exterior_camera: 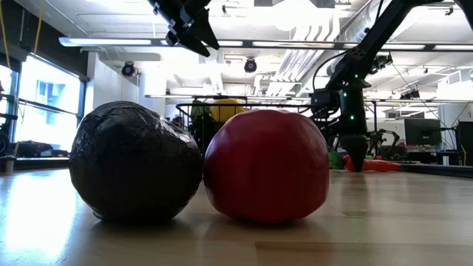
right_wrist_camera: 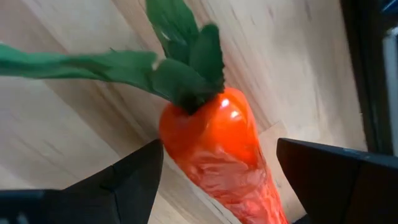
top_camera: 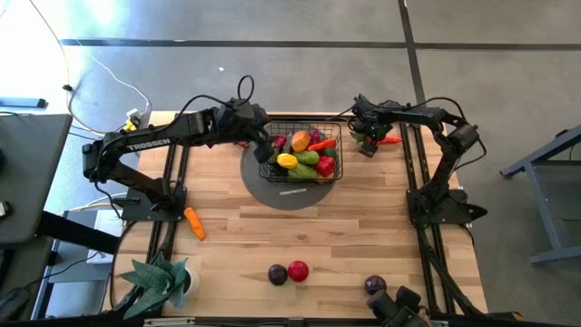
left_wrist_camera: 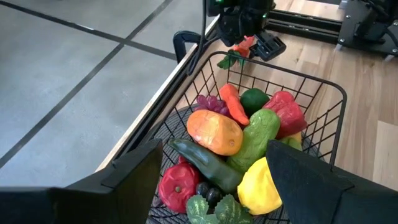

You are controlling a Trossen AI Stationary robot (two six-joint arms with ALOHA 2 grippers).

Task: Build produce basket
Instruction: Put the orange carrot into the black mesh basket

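While its jaws are standing open around a carrot, the right gripper (right_wrist_camera: 211, 180) is lining up a pick.
Gripping nothing yet, it is straddling the red carrot (right_wrist_camera: 217, 155) on the table's far right, beside the basket (top_camera: 338, 145); the left gripper (left_wrist_camera: 211, 186), open and empty, is hovering over the produce (left_wrist_camera: 239, 146) piled inside, likely after a drop.

Bright ceiling strip lights glare; the near wrist view is blurred.
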